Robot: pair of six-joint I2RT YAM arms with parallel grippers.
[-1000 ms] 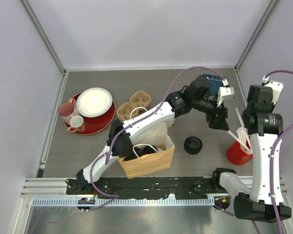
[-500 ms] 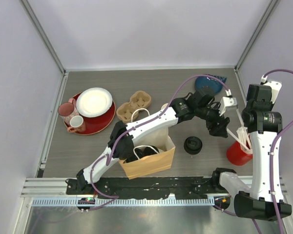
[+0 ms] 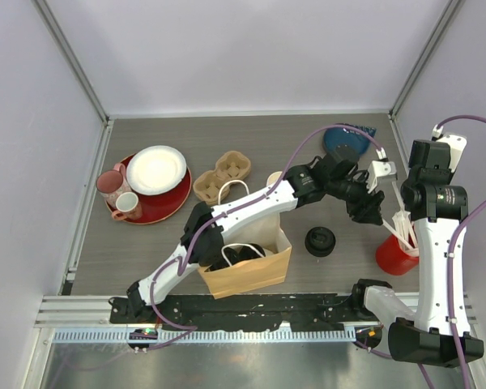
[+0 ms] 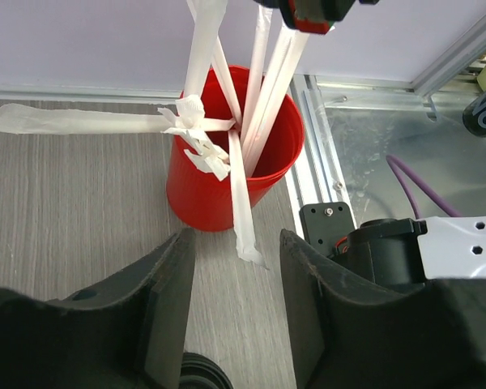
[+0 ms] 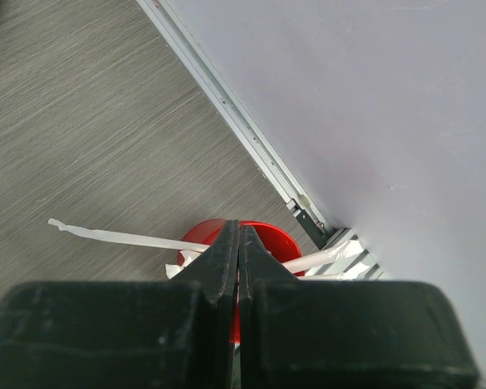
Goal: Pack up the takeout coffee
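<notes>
Top: my left claw [image 3: 371,212] hangs beside red cup [image 3: 394,255]. Coffee cups [image 3: 241,251], judging by black lids, sit in bag [image 3: 251,271], close to the near edge, toward my left.
Left wrist: jaws apart, wrapped straw [image 4: 240,203] just ahead, long axis near upright.
Right wrist: right claw [image 5: 238,235] pressed together above red cup.

Grey wood-grain laminate surface [image 3: 251,162], grain running left to right. Plain pale lilac-white panel walls [image 3: 243,49] enclose it at the back, left and right. Slim aluminium frame posts [image 3: 71,61] mark both back corners. At the near edge, a slotted aluminium rail [image 3: 81,308], then a brushed steel ledge [image 3: 251,365]. Light is even and soft, shadows faint.
</notes>
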